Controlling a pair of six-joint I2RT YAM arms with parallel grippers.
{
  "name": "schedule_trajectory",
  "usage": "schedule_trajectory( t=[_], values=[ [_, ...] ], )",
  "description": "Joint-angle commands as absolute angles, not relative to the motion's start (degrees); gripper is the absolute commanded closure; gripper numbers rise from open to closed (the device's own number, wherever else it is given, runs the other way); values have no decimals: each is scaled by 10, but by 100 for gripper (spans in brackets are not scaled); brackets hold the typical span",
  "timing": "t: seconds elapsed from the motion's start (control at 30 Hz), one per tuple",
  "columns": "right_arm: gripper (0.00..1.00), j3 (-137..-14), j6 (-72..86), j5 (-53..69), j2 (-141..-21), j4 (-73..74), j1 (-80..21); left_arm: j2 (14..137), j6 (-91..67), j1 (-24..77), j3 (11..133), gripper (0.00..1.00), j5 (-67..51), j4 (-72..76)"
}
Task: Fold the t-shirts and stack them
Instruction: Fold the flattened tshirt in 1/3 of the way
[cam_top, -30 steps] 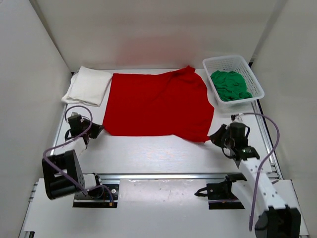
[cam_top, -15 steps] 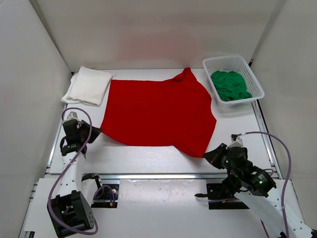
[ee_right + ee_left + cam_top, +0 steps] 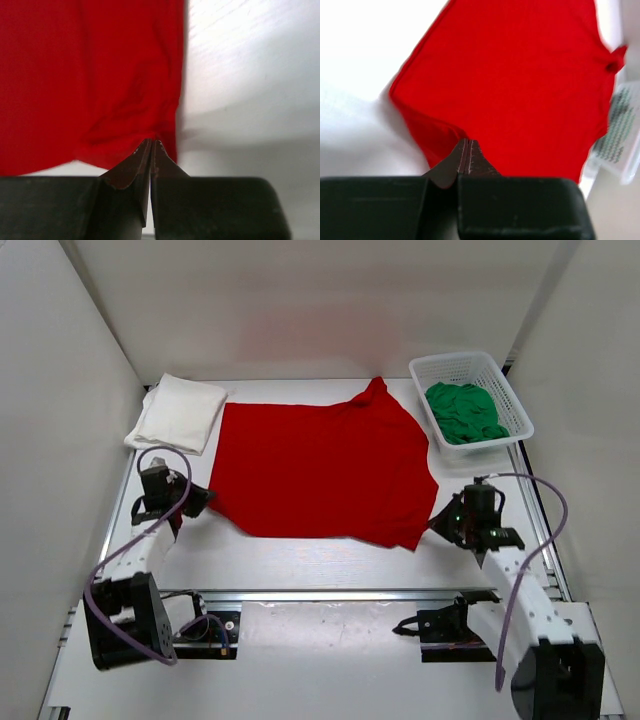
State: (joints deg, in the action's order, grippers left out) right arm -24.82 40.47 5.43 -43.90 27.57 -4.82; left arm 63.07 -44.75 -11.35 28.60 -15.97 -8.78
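The red t-shirt (image 3: 320, 470) lies spread out in the middle of the table. My left gripper (image 3: 205, 498) is shut on its near left corner; the wrist view shows the fingertips (image 3: 466, 142) pinched on the red cloth (image 3: 520, 80). My right gripper (image 3: 435, 523) is shut on its near right corner, with the pinched tips (image 3: 151, 142) on the red hem (image 3: 100, 90). The white t-shirt (image 3: 180, 412) lies folded at the far left. The green t-shirt (image 3: 465, 412) sits crumpled in the white mesh basket (image 3: 448, 367) at the far right.
White walls enclose the table on three sides. The basket stands against the right wall. A metal rail (image 3: 330, 594) runs along the near edge by both arm bases. Bare table shows in front of the red shirt.
Both grippers, shut on the shirt's near corners, swung toward me and then back away from me. The shirt's near edge moved with them and now lies flatter.
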Motion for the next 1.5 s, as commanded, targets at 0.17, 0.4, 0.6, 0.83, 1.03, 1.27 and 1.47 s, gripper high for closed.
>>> schedule_trajectory(
  t=[0.17,0.4,0.6,0.83,1.03,1.27,1.47],
  values=[
    [100,-424,295,85,-660,113,-57,754,-532,-125,367,100,-148,25],
    [100,-545,277,91,-810,87,-56,841,-550,-117,443,100,-132,34],
    [100,-633,269,103,-899,89,-42,901,-538,-120,501,100,-113,20],
    [100,-750,244,106,-1007,115,-34,976,-532,-123,530,100,-110,15],
    [100,-808,247,106,-1063,120,-28,982,-536,-122,534,94,-113,40],
    [73,-861,235,101,-1089,146,-49,987,-516,-114,570,73,-123,24],
    [63,-711,247,81,-942,101,-45,879,-512,-103,494,61,-87,42]
  ],
)
